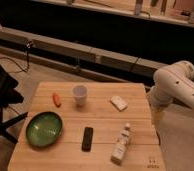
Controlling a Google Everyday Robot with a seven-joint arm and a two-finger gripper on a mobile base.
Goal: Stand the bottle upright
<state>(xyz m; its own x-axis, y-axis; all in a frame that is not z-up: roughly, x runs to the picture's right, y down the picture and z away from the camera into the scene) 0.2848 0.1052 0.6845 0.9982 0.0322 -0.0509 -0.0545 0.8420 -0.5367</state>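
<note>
The bottle [121,145] lies on its side near the bench's [65,107] front right corner, right of a black remote [87,138]. The end effector is out of frame beyond the arm [176,85] - I cannot tell its state.

table [100,119]: matt pale wood | bowl [44,128]: glossy green | bottle [121,144]: opaque white, printed label | cup [80,94]: clear plastic | remote [87,138]: matt black | arm [177,85], right edge: smooth white shell; gripper out of frame
</note>
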